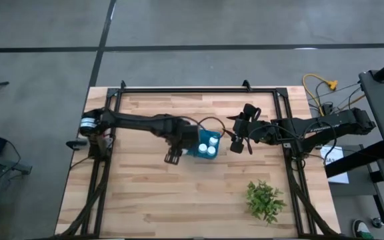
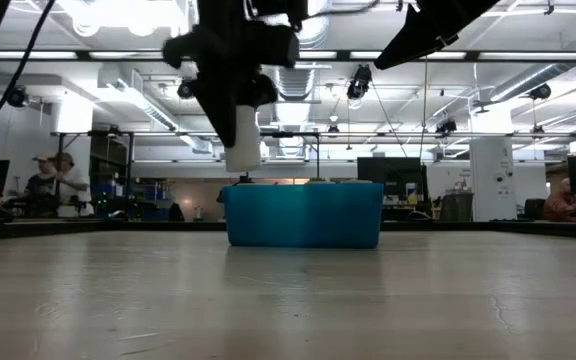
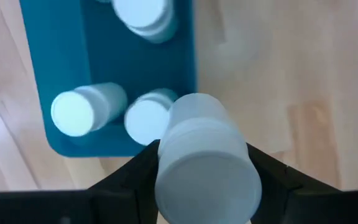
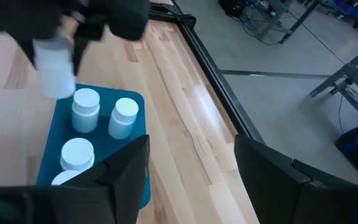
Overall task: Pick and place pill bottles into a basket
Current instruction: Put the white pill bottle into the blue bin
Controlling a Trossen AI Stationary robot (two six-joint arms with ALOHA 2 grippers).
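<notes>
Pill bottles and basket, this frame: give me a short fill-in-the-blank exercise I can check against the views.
1. The left gripper is shut on a ____ pill bottle.
2. That held bottle hangs above the teal-blue ____, not yet inside it.
3. The bottles already in the basket stand ____.
4. The right gripper waits beside the basket with its fingers ____.

Missing words: white; basket; upright; open

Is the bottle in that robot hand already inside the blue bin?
Not yet. The left hand holds the pill bottle above the basket rim, over its edge.
</notes>
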